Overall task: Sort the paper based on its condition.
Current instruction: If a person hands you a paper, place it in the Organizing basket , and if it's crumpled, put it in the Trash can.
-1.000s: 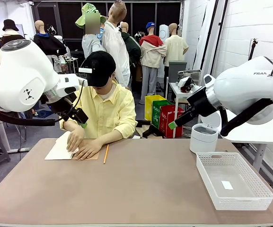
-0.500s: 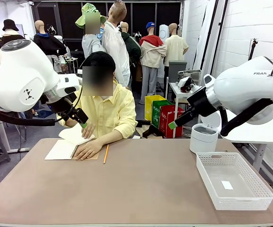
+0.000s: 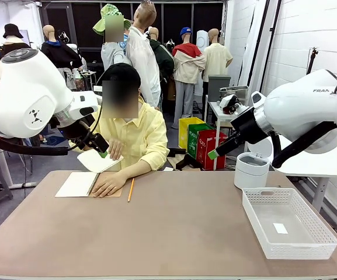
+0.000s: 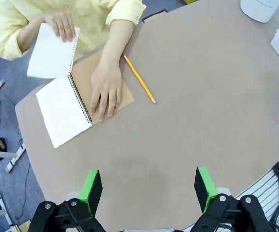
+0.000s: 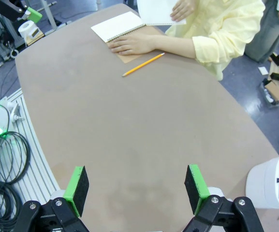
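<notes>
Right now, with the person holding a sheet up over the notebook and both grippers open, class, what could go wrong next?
1. The sheet looks thin; pulled off the spiral of the notebook, it may tear.
2. A hand rests on the notebook, so the left gripper reaching there might meet it.
3. The loose pencil beside it could get knocked away.

The glossy white left arm [image 3: 25, 96] and right arm [image 3: 308, 108] trail black cables [image 3: 16, 149], ending in a black left tool [image 4: 147, 182] and right tool [image 5: 137, 186] with green pads [image 4: 91, 191].
</notes>
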Robot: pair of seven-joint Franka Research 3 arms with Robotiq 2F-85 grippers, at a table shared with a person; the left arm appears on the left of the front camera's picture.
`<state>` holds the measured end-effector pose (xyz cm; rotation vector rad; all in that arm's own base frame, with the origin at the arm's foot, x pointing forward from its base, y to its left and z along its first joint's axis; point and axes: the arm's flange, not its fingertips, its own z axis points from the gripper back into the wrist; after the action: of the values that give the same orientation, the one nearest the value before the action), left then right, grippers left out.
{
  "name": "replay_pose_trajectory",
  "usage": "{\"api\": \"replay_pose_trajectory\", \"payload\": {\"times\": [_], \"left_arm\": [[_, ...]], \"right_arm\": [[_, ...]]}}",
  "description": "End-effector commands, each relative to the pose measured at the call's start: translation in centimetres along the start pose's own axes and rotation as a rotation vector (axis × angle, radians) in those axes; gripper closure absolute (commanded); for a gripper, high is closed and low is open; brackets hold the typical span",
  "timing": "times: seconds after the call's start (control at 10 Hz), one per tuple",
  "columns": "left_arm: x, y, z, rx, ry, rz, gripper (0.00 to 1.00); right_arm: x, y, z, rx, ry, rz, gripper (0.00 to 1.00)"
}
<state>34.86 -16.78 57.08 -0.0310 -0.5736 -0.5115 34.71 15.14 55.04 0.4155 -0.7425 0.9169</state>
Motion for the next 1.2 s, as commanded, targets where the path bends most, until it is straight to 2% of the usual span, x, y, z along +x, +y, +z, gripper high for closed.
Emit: {"api": "replay_pose_trajectory", "payload": {"times": [0.0, 1.1], "left_arm": [[0.05, 0.01, 0.09, 0.001, -0.002, -0.008, 0.00], [0.05, 0.01, 0.09, 0.001, -0.002, -0.008, 0.00]], "right_arm": [[0.02, 0.09, -0.10, 0.010, 0.003, -0.010, 0.00], [0.02, 0.09, -0.10, 0.010, 0.003, -0.010, 0.00]]}}
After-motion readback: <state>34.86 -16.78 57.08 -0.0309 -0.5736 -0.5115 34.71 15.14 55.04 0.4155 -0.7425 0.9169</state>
